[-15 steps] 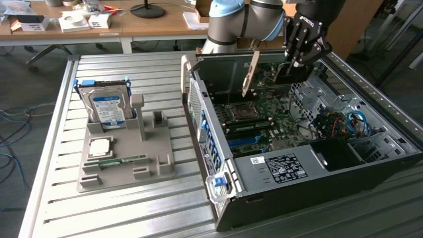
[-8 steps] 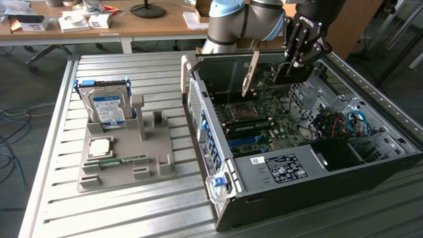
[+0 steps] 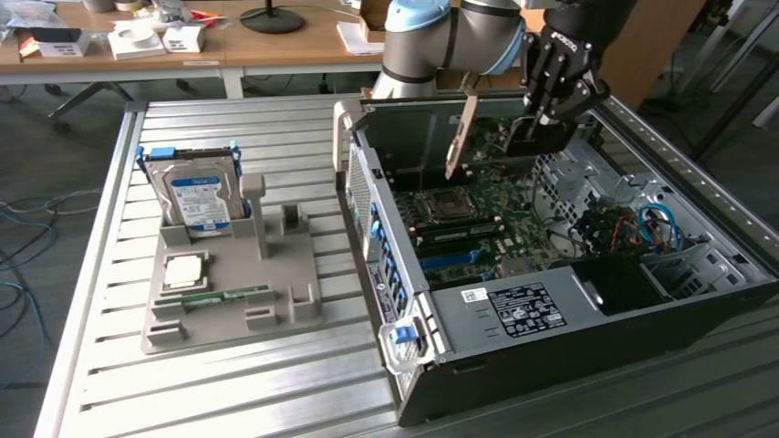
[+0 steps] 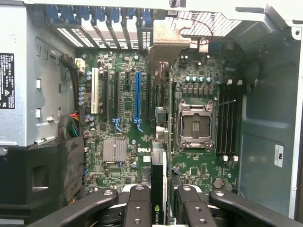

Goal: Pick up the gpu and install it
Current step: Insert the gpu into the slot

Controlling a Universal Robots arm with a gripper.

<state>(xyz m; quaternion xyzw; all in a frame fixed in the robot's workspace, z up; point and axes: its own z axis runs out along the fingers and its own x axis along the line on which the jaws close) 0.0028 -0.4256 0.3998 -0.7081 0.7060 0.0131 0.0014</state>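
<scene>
**Arm (image 3: 451, 36) holds gpu (image 3: 512, 144) on edge inside open case (image 3: 535, 319)**

A slatted metal table (image 3: 244, 392) carries the case, which lies on its side with the motherboard (image 3: 487, 210) facing up. On the exterior view's left sits a grey tray (image 3: 219, 319) with a hard drive (image 3: 199, 196) standing in it. The gripper (image 3: 548, 105) pinches the gpu between its fingers (image 4: 139, 203). The black card stands on edge over the motherboard, between the blue slot (image 4: 138, 97) and the CPU socket (image 4: 195, 125). Its bracket end points toward the case's slotted back wall. Whether it touches the board cannot be told.
</scene>
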